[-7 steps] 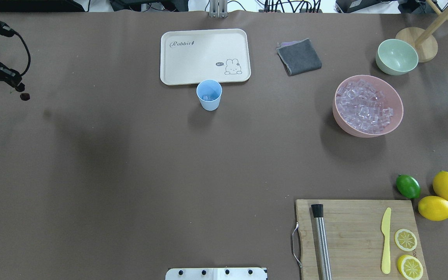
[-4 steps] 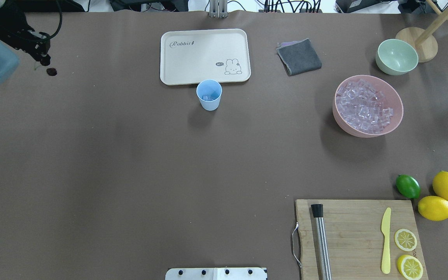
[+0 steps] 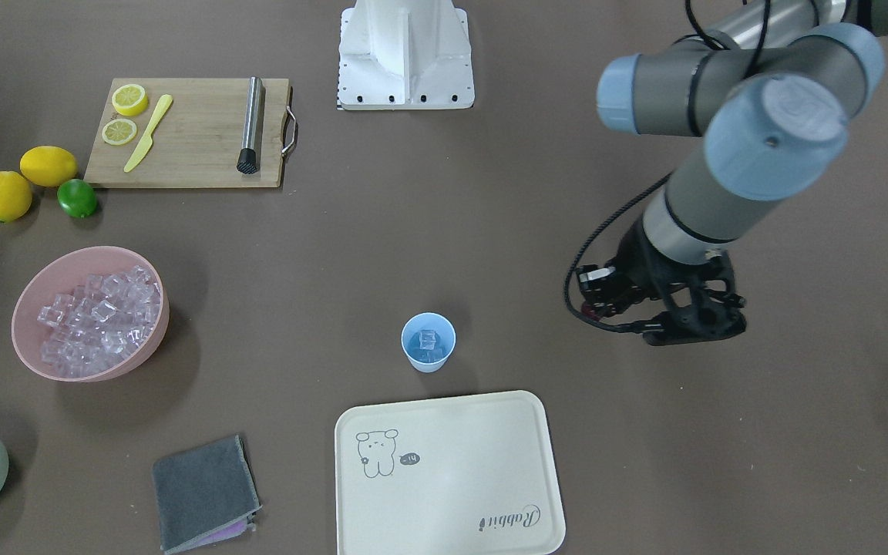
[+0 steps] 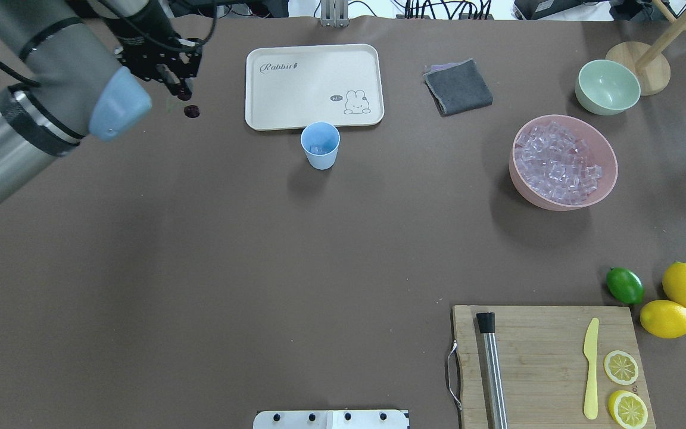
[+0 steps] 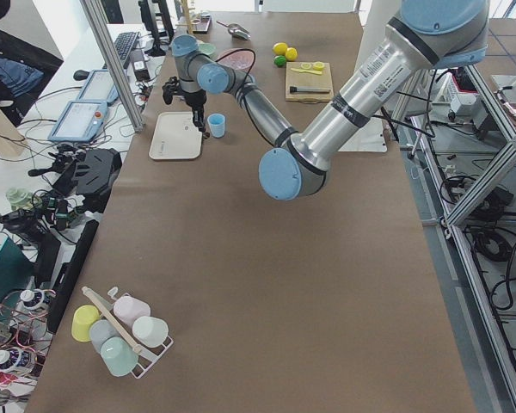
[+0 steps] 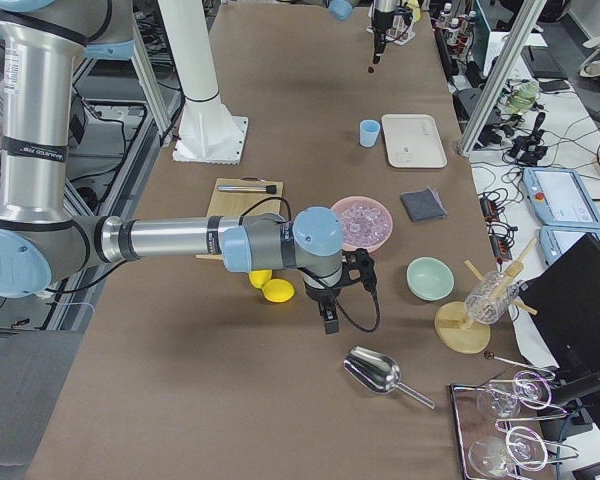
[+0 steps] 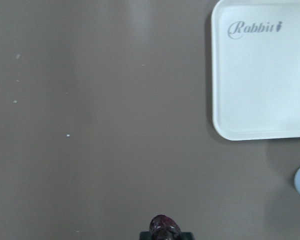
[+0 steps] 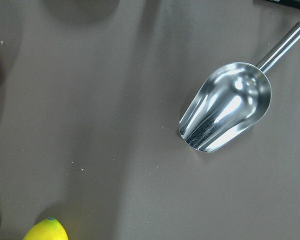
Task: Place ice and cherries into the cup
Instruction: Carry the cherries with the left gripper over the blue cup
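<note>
Over the table (image 4: 200, 250) just left of the tray (image 4: 313, 65), the left gripper (image 4: 178, 90) is pinched shut on the cherries (image 4: 191, 111), which dangle clear, presumably for carrying to the upright cup (image 4: 320, 156) holding ice (image 4: 318, 147); the right gripper's opening cannot be told.

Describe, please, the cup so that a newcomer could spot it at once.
Start at the cream rabbit tray. Beside its edge on the robot's side stands a small light-blue cup holding ice cubes. Unlike the pink bowl and green bowl, it is narrow and tall.
</note>
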